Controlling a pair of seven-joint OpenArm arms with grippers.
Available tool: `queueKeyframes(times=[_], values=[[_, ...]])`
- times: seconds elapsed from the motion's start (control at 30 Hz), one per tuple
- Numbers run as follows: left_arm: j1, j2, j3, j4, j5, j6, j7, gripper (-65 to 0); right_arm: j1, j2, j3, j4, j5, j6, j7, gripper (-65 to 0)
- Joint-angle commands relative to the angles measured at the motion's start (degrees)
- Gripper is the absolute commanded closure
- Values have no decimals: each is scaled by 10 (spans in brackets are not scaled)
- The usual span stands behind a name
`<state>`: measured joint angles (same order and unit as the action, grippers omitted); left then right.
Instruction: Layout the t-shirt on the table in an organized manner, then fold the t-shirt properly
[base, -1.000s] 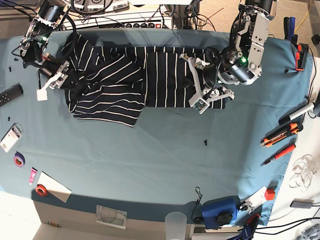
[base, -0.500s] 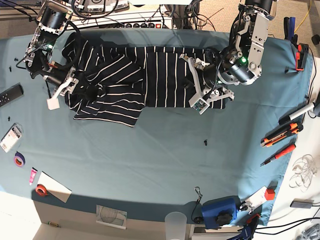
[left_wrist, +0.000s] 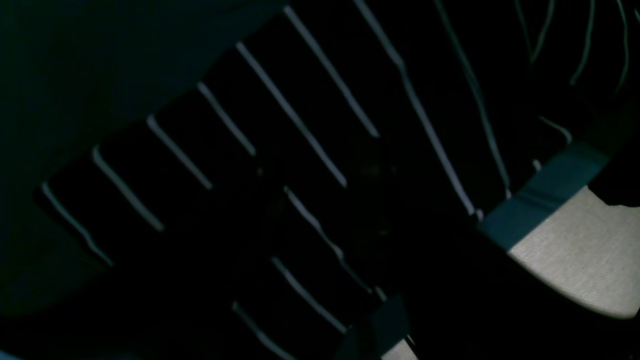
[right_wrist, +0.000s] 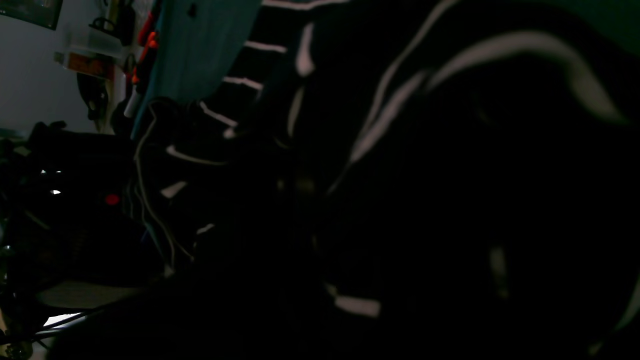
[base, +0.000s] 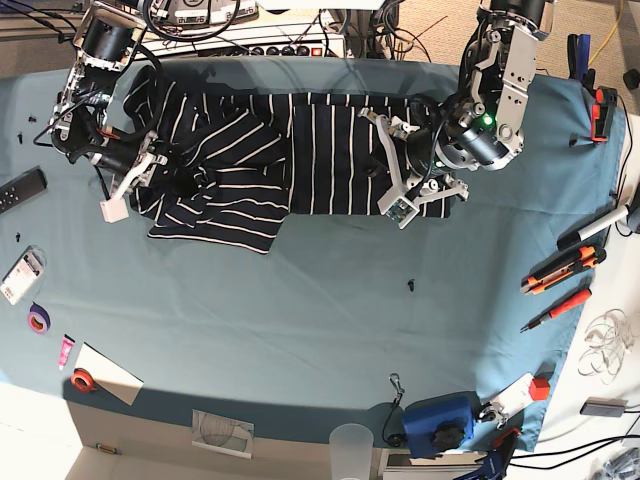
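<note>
striped t-shirt, laying-out stage, both pincers at the cloth

item: the t-shirt (base: 270, 165), soft knit, near-black with thin white stripes. it lay along the far edge of the tabletop (base: 330, 330), stretched in a rough band between the two arms. the middle panel was flat with stripes running straight; the end under the right arm was bunched and rumpled, stripes bent at angles, with a loose flap hanging toward the near side.

support: tabletop covered in plain matte teal cloth, smooth, dotted with a few small black pins.

right pincer (base: 135, 178): set at the rumpled end of the shirt, white fingers against the fabric. its wrist view showed only dark cloth close up, but the fingers had just closed, most likely on a fold.

left pincer (base: 400, 185): held above the opposite end, fingers part-spread over the fabric; whether any cloth was pinched between them could not be told.

step judged in hand: laying out, not yet folding. the shirt was not spread to its full outline.

next move calls for: a firm hold at the bunched end, then drawing it outward and toward the near side to flatten the flap, while the other end stays anchored.
</note>
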<state>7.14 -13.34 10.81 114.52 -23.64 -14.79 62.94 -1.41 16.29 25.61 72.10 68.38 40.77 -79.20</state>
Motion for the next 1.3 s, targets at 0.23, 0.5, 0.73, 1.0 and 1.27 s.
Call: queueKeyframes(times=[0.23,0.5,0.73,1.0,1.27], values=[[-5,0,-1,10,-4,0,-14,-215,0,7,0,121,-256,-8,74,0],[-5,0,-1,10,-11,0,-12,-215,34,7,0,147,-417,-48,157,0],[-5,0,-1,10,-10,0,-13,-215,36,9,0,147,-414,-48,126,0],[-5,0,-1,10,-10,-1,-15,-215,36,9,0,147,-410,-46,22,-154],[-5,0,-1,10,-10,0,-15,-215,36,75,23,147,-243,-68,-8,-223]])
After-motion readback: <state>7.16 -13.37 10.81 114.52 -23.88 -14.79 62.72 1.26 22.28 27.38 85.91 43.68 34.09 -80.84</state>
